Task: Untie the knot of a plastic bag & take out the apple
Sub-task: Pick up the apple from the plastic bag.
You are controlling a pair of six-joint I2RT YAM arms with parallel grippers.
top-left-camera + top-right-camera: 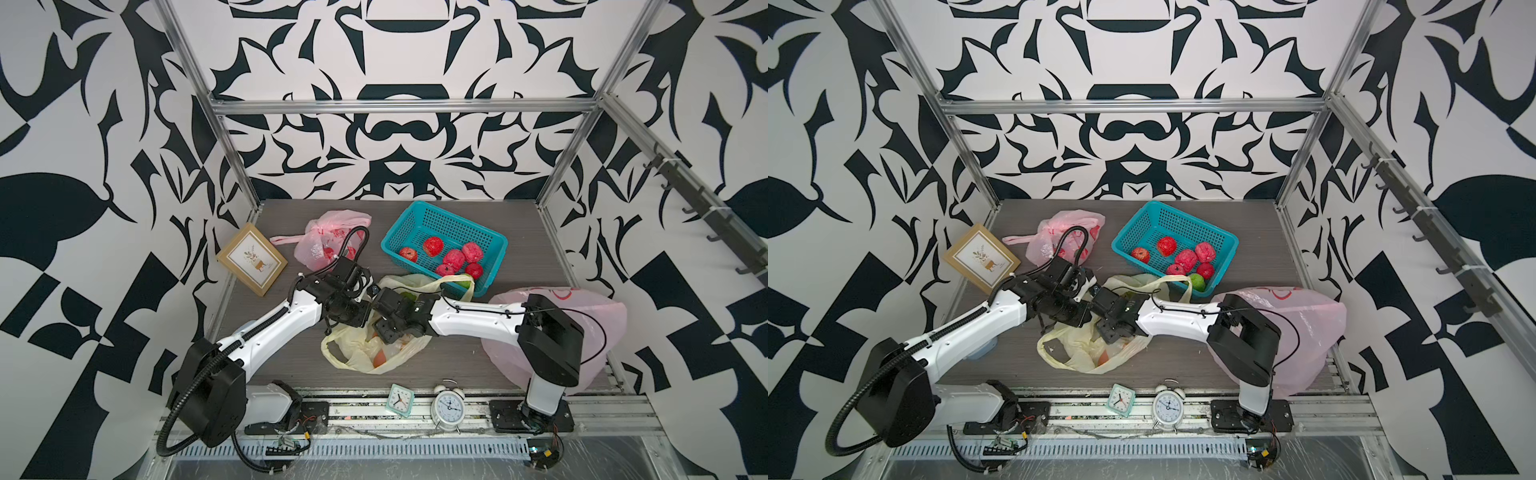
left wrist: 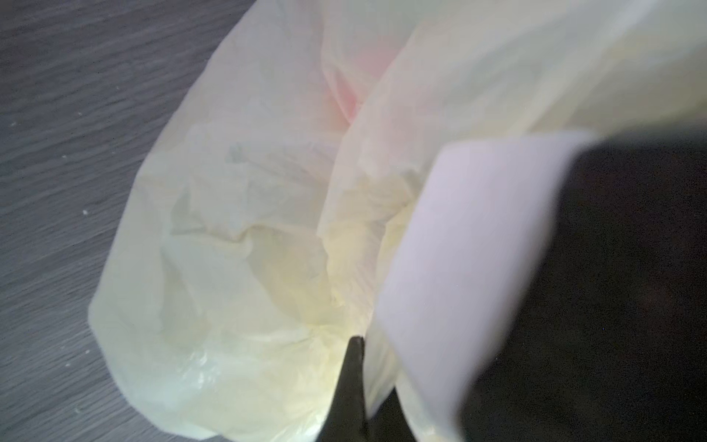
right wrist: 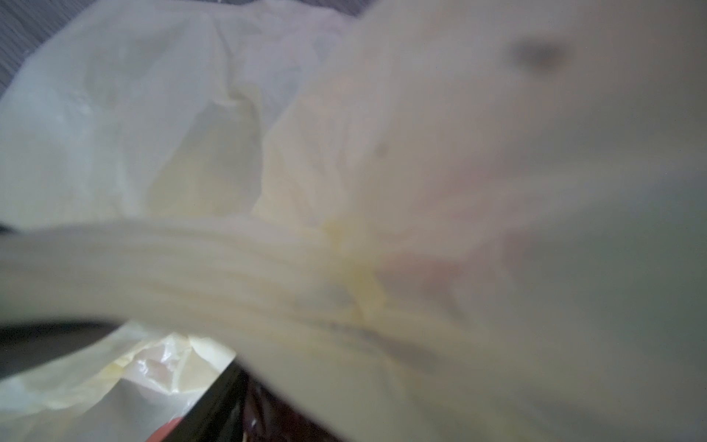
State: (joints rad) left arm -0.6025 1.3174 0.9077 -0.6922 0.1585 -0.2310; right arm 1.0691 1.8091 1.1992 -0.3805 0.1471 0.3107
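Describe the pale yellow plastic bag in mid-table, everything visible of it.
The yellow bag is thin, translucent, crumpled film, slumped on the grey table. Its two handle loops lie apart, unknotted: one near the front, one stretched toward the teal basket. Something orange-red shows through it. The left arm and right arm meet over its middle, hiding it.

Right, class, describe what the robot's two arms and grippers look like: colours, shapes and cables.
Both arms have smooth white shell links between boxy black joint housings. The left arm carries a thick ribbed black cable conduit that loops out from its shoulder housing. The right arm has a thin black cable running alongside it. The left gripper and right gripper are black and blocky.
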